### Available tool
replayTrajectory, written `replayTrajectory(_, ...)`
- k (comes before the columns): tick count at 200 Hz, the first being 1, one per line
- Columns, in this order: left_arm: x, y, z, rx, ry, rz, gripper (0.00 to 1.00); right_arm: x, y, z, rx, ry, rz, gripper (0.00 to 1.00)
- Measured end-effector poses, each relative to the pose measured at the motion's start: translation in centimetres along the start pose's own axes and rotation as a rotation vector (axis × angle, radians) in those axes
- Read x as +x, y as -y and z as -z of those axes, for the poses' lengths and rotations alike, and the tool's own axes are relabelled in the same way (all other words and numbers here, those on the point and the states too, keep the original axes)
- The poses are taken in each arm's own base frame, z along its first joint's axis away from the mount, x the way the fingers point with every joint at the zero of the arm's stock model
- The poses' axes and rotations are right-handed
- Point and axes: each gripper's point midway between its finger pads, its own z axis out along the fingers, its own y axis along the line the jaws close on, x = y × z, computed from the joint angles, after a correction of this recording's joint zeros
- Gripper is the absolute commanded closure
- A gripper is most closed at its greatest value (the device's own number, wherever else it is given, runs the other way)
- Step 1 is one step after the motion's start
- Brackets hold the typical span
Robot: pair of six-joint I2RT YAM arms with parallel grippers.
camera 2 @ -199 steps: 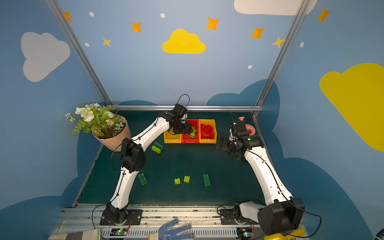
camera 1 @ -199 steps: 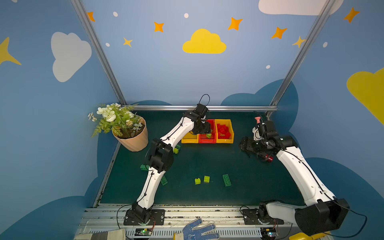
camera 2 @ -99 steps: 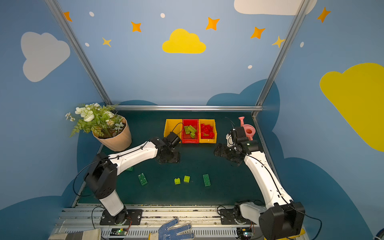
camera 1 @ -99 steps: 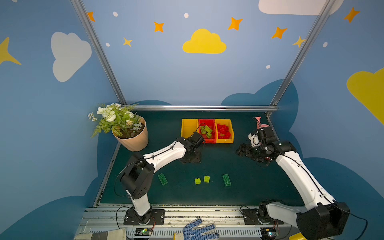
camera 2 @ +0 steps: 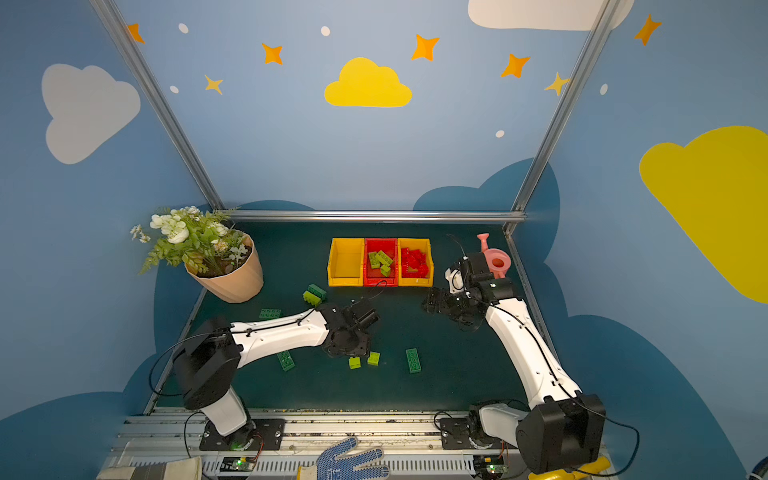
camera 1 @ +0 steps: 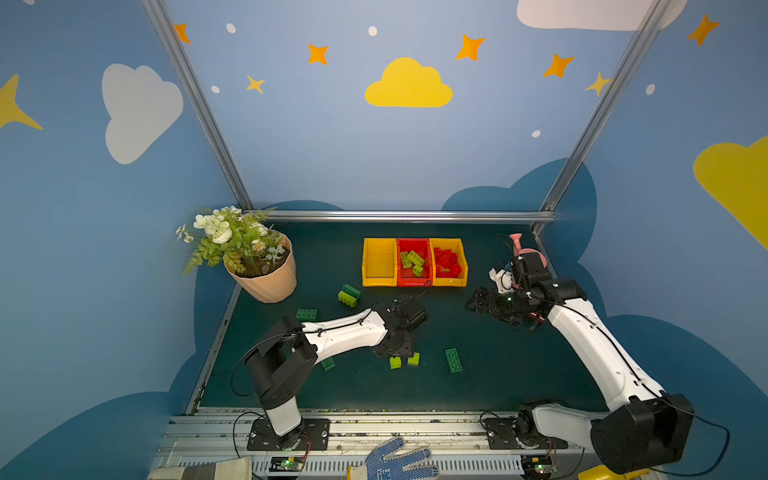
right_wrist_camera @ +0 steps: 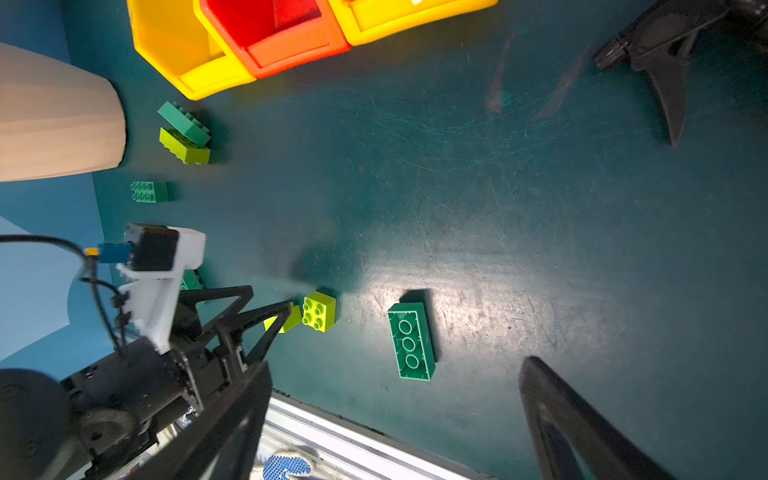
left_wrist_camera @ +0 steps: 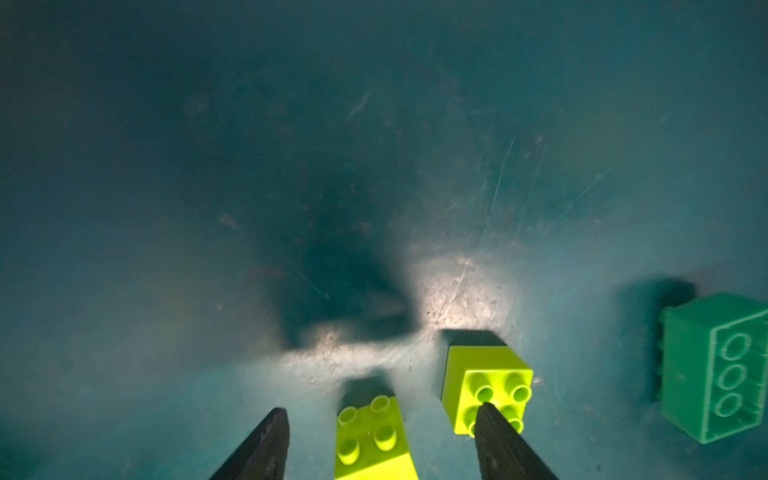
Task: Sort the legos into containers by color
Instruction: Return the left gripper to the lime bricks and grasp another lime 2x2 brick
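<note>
At lower centre in both top views the left gripper (camera 1: 392,354) hides under its own wrist, and a dark green brick (camera 1: 328,364) left of it is half covered by the arm. The red legos (camera 1: 448,262) in the right-hand yellow bin (camera 1: 464,280) seem a heap, too small to count. The left wrist view's edge cuts off a lime brick (left_wrist_camera: 372,440) and another dark green brick (left_wrist_camera: 715,365).

Top views high overhead; wrist views near table (left_wrist_camera: 374,124)

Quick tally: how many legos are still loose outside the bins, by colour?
Lime green legos: 3 loose
Dark green legos: 4 loose, one partly hidden under the left arm
Red legos: 0 loose, all binned
Total loose in view: 7
</note>
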Motion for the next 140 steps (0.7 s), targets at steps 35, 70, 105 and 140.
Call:
replayTrajectory(35,1.5,-0.7,-0.8,-0.022,-0.027,0.006,0.30,0.4,0.0,0.5,-0.003,0.010,0.005,0.09)
replayTrajectory(70,3.0,-1.7,-1.7,-0.049,-0.063,0.019,0.30,1.1,0.2,0.7,0.000,0.005,0.003,0.09)
replayTrajectory(105,3.4,-1.7,-2.1,-0.044,-0.064,0.032,0.30,1.3,0.2,0.8,0.001,0.004,0.003,0.09)
replayTrajectory(140,3.2,-1.5,-2.2,-0.033,-0.055,0.040,0.35,1.4,0.4,0.8,0.009,0.000,0.000,0.09)
